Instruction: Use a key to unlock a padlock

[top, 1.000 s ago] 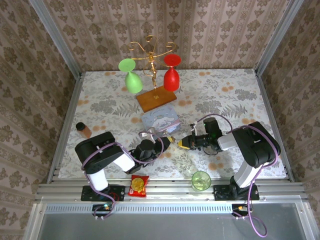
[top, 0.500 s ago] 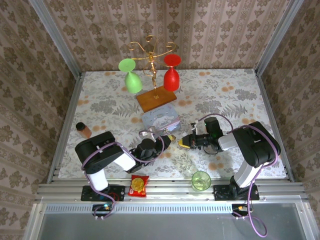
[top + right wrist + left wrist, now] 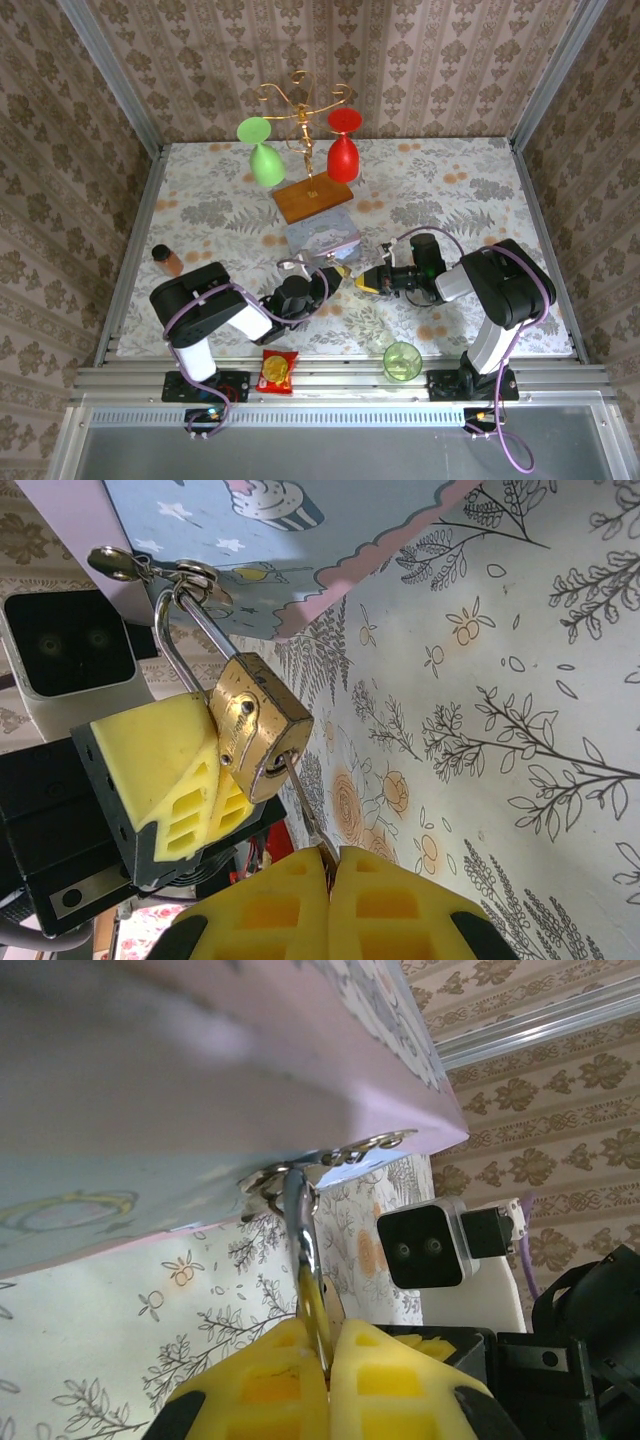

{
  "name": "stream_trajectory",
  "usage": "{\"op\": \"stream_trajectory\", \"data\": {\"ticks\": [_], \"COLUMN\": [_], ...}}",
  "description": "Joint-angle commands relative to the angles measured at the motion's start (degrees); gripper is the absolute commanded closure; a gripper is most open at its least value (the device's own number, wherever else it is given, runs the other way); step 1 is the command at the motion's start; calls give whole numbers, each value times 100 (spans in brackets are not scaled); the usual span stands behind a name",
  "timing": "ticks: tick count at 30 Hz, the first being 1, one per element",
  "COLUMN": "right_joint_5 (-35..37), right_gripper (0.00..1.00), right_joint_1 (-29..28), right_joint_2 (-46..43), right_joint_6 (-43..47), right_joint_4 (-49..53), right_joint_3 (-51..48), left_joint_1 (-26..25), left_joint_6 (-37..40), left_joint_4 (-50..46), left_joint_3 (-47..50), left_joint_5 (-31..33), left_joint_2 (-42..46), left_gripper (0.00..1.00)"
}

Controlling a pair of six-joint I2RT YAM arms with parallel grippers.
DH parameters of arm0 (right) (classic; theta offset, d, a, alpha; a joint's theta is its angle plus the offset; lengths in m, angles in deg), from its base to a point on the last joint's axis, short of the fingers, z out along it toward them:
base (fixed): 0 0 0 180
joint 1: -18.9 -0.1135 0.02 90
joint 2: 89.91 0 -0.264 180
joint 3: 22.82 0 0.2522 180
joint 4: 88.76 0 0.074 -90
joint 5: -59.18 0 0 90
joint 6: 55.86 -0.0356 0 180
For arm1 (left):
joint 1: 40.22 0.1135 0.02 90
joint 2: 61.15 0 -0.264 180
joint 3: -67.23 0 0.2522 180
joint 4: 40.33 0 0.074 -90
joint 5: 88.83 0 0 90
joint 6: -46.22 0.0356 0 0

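Brass padlock hooked on blue tin, left gripper clamping it, right gripper pinching key in keyhole.

Beige damask wallpaper covers the walls on three sides of the tabletop, which is spread with a pale floral cloth. Grey metal rails run up the corners and along the near edge, in even light.

Scuffed glossy brass padlock, thin silvery metal key.

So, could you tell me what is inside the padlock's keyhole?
The key runs from the shut right gripper into the keyhole of the padlock. Its tip is hidden inside the brass body, so how deep it sits cannot be seen.
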Motion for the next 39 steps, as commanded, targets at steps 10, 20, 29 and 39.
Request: {"op": "stream_trajectory", "data": {"ticks": [10, 20, 29, 39], "right_joint_5": [-189, -381, -371, -408], "right_gripper": [100, 100, 100, 100], "right_joint_1": [24, 273, 426, 428], "right_joint_2": [91, 146, 81, 196], "right_joint_6": [81, 305, 428, 228], "right_joint_4": [-667, 190, 654, 466], "right_joint_3": [168, 503, 605, 674], "left_joint_1": [-70, -111, -122, -119], "left_joint_6": [-146, -70, -47, -82], "left_joint_4": [498, 500, 506, 515], "left_joint_3": [-185, -68, -50, -71], "left_joint_5": [-664, -755, -797, -796], "left_joint_2": [195, 317, 308, 232], "left_gripper": [100, 100, 100, 100]}}
